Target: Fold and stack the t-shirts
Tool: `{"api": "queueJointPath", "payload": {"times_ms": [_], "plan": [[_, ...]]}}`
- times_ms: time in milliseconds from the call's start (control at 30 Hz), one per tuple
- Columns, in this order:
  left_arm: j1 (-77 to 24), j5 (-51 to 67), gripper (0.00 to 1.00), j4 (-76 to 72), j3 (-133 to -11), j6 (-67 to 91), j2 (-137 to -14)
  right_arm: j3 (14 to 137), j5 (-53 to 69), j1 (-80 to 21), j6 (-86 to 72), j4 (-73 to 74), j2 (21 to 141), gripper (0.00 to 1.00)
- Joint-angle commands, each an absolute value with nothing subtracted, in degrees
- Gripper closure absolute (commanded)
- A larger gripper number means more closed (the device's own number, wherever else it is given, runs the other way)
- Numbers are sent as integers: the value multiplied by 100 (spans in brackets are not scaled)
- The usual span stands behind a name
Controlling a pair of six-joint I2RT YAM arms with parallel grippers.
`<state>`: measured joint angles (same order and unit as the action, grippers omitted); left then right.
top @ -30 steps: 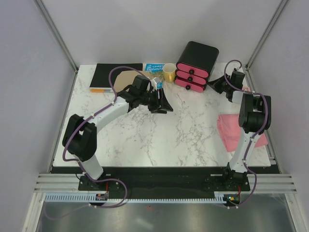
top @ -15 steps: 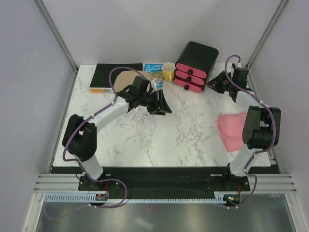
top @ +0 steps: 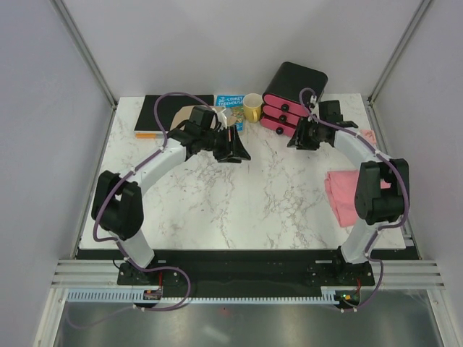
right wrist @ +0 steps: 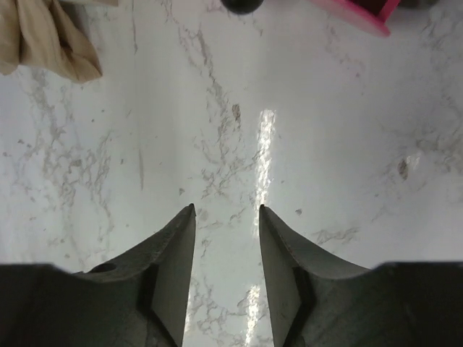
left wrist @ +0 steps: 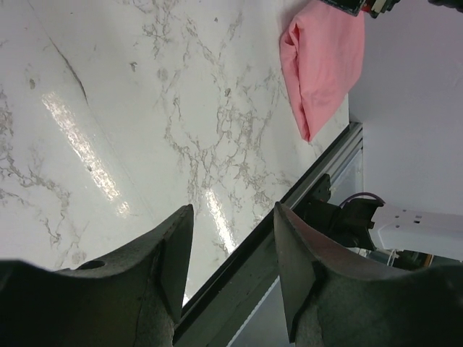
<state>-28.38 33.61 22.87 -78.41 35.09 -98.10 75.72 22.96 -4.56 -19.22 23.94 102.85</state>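
Spread and empty, both of them: my left pincer (top: 236,149) hangs over the far middle of the counter (top: 239,210), and my right pincer (top: 299,136) hangs just in front of the drawer box (top: 293,90), fingers apart over bare marble in its own wrist view. I read that as both arms free to work the second garment. The pink t-shirt (top: 341,189) lies flat in a compact shape against the right edge, partly under my right arm. It looks folded already and parked there as the base of the stack, out of the working area. The tan t-shirt (top: 183,117) is bunched near the far edge, left of centre, by the black notebook (top: 163,114) and mostly hidden by my left arm, so I judge it not yet folded. It shows in the top left corner of the right wrist view, so that pincer faces it. The yellow mug (top: 253,108) stands at the far edge between the tan t-shirt and the drawer box, close enough that I'd drag the cloth toward the near middle before folding
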Motion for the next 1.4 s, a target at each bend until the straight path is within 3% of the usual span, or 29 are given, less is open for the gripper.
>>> {"api": "queueJointPath", "payload": {"times_ms": [0,367,933,1167,1367], "plan": [[-2795,3542,45,2338,-7796,3147,-9730,8366,1346,-597,-1197,2714,10502,50],[-2725,3542,45,2320,-7497,2971,-9870,9334,325,-888,-53,3279,11364,51],[-2716,3691,45,2022,-7066,2944,-9976,8368,-422,-1336,1133,2005,11189,51],[-2707,3744,46,1872,-7084,3014,-10081,7199,-1098,-1547,1819,187,11039,52],[-2707,3788,46,1583,-6768,3207,-9844,6961,-1257,-1679,2109,-263,10811,53]]}}
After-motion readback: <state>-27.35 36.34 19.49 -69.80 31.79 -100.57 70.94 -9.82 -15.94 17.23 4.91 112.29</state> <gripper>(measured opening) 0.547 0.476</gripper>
